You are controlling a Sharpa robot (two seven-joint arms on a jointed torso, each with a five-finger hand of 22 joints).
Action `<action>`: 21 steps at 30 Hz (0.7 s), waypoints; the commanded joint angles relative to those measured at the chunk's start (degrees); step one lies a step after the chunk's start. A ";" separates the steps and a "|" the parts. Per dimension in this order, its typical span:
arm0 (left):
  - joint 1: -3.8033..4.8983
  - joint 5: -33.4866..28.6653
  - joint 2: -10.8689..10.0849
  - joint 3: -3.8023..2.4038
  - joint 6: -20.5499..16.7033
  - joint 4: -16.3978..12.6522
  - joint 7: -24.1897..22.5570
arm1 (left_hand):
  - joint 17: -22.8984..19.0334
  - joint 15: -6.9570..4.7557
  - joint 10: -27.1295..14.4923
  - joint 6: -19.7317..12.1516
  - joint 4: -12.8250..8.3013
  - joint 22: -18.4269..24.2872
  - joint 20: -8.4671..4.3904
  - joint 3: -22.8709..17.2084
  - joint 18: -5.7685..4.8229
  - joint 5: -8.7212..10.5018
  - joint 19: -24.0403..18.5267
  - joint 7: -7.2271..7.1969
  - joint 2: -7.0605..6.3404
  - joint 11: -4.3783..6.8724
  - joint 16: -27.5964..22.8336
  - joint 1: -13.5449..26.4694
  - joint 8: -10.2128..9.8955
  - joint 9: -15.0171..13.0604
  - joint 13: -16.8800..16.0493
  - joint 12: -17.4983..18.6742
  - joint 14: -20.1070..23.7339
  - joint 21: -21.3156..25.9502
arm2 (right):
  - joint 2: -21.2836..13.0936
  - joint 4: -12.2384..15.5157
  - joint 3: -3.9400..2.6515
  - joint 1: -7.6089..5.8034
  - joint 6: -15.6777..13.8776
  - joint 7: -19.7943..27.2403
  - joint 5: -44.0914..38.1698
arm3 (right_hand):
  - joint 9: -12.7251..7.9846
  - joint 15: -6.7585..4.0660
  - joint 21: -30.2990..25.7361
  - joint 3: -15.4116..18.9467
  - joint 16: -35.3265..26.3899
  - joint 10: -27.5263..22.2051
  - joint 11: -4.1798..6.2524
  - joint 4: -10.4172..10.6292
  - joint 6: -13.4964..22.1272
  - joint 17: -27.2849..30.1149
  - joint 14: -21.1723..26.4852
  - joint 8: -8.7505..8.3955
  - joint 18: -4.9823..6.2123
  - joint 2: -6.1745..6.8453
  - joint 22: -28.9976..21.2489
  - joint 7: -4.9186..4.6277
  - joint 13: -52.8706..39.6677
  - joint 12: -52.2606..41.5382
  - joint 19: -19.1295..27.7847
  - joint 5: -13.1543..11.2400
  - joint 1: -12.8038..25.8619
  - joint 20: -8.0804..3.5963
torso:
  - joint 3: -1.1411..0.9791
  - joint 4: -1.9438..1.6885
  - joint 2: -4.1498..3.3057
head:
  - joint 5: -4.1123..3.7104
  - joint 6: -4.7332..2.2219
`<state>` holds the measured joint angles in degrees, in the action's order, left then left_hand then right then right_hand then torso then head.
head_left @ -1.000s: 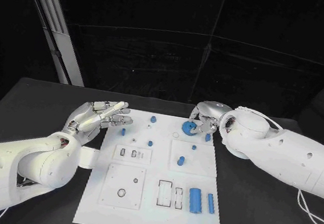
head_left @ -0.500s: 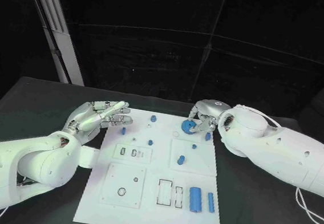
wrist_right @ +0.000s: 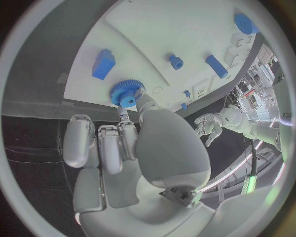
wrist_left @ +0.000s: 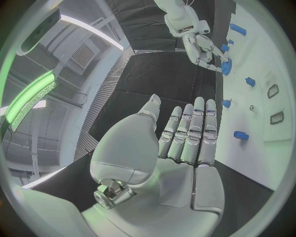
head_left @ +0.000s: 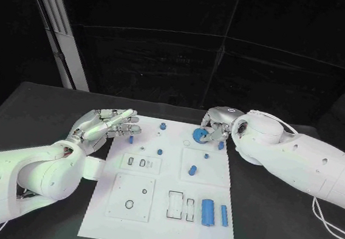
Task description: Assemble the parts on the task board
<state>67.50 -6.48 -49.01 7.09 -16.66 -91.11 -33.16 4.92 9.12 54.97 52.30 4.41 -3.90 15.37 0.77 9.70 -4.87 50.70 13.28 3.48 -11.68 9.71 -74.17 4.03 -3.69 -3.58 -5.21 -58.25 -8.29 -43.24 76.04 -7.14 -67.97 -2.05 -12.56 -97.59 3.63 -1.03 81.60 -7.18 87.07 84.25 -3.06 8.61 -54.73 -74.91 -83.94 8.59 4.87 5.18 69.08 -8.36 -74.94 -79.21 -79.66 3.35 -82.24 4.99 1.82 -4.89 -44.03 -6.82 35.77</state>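
- I read the step in hand as seating the blue gear (head_left: 199, 135): my right hand (head_left: 216, 124) sits at the upper right of the task board (head_left: 159, 228), fingertips pinching the gear at the board's top edge.
- In the right wrist view the gear (wrist_right: 126, 92) is clamped between thumb and a finger, just at the board's rim.
- My left hand (head_left: 106, 124) hovers left of centre, beside the board's upper left corner, fingers straight and close together, holding nothing.
- Next move, as I judge it: carry the gear over its post or hole and press it down squarely; a tilt could jam it.
- Other blue parts, such as the cylinder (head_left: 207, 212) at lower right, lie on the board.
- The board rests on a black table (head_left: 30, 127); black curtains (head_left: 233, 74) hang behind.
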 commanded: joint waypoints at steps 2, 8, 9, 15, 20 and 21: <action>0.09 0.11 -0.01 -0.04 1.37 -0.12 0.48 | -0.06 0.00 -0.33 -0.47 -0.34 0.05 0.06 0.04 0.72 -0.12 0.31 1.15 0.22 0.08 -0.20 0.38 -0.36 0.08 0.05 0.22 0.27 0.27 | 0.22 -0.58 0.31 0.33 3.17 0.07 0.37 | 0.06 0.05 0.29 -0.25 0.23 -0.24 -0.16 0.21 0.45 -9.14 -4.75 -0.36 -0.68 0.08 -0.06 0.13 -4.91 0.22 -0.05 0.01 0.50 0.34 | -0.02 -0.06 -0.07 | -0.01 0.11; 0.09 0.11 0.00 -0.04 1.55 -0.07 0.65 | -0.07 0.02 -0.46 -0.60 -0.40 0.06 0.07 0.05 0.72 -0.12 0.34 1.18 0.25 0.05 -0.24 0.41 -0.38 0.08 0.06 0.30 0.29 0.33 | 0.56 -1.42 0.31 0.33 3.93 -0.04 0.48 | 0.15 0.06 0.25 -0.84 0.18 -0.28 -0.16 0.33 0.33 -9.07 -4.73 -0.56 -0.67 -0.11 -0.14 0.12 -4.89 0.31 0.02 0.96 0.82 0.36 | -0.02 -0.03 -0.05 | -0.07 0.24; 0.09 0.11 0.00 -0.04 1.57 -0.07 0.68 | -0.07 0.02 -0.47 -0.61 -0.40 0.06 0.07 0.05 0.72 -0.12 0.34 1.18 0.25 0.05 -0.24 0.42 -0.39 0.08 0.06 0.30 0.29 0.33 | 0.61 -1.55 0.31 0.33 4.11 -0.08 0.51 | 0.16 0.06 0.26 -0.98 0.18 -0.29 -0.15 0.39 0.24 -9.07 -4.73 -0.58 -0.67 -0.16 -0.13 0.12 -4.89 0.33 0.02 1.23 0.94 0.36 | 0.00 -0.02 -0.05 | -0.06 0.23; 0.09 0.11 0.01 -0.04 1.65 -0.07 0.75 | -0.08 0.03 -0.54 -0.68 -0.42 0.06 0.08 0.05 0.72 -0.13 0.36 1.19 0.29 0.03 -0.25 0.44 -0.39 0.08 0.06 0.35 0.29 0.37 | 0.58 -1.13 0.32 0.36 2.73 -0.04 0.50 | 0.37 0.03 0.29 -2.72 0.20 -0.24 -0.13 0.70 -1.65 -9.15 -4.75 -0.18 -0.68 -1.91 -0.05 0.13 -5.02 0.32 0.00 2.05 1.38 0.36 | -0.01 0.00 -0.03 | -0.03 0.25; 0.09 0.11 0.03 -0.04 1.67 -0.06 0.72 | -0.08 0.03 -0.61 -0.75 -0.46 0.05 0.08 0.00 0.72 -0.14 0.39 1.21 0.39 0.01 -0.26 0.43 -0.39 0.08 0.05 0.38 0.27 0.40 | 0.30 0.87 0.33 0.45 -2.17 -0.27 -0.32 | 0.55 -0.43 0.36 -4.18 0.25 0.00 0.53 0.44 -4.35 -9.29 -4.78 0.55 -0.67 -2.41 0.07 0.93 -5.36 0.05 -0.07 4.30 1.45 0.01 | -0.01 0.04 0.03 | 0.06 0.32; 0.09 0.11 0.03 -0.04 1.67 -0.06 0.70 | -0.08 0.03 -0.64 -0.78 -0.49 0.05 0.09 -0.04 0.73 -0.15 0.41 1.21 0.45 0.01 -0.26 0.40 -0.38 0.08 0.05 0.40 0.26 0.42 | 0.24 1.41 0.33 0.48 -3.49 -0.54 -0.71 | 0.55 -0.56 0.42 -4.35 0.25 0.04 0.75 0.62 -4.90 -9.28 -4.78 0.61 -0.70 -2.35 0.23 1.12 -5.39 0.05 -0.17 4.94 1.89 -0.13 | -0.03 0.05 0.04 | 0.08 0.30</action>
<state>67.50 -6.48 -49.00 7.10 -15.94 -91.06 -32.37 4.93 9.12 54.55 51.89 4.26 -3.90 15.37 0.61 9.71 -4.87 50.70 13.28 3.69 -11.68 9.71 -73.96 4.03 -3.69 -3.59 -5.03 -58.25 -8.03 -43.02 76.93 -7.01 -67.71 -3.05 -12.33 -97.27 3.71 -1.04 81.75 -11.23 87.07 83.91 -2.73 9.17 -57.47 -74.90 -83.97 8.88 4.88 3.49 69.24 -8.65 -74.94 -78.99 -79.66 7.79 -80.56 4.99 1.81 -4.88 -44.07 -6.83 36.05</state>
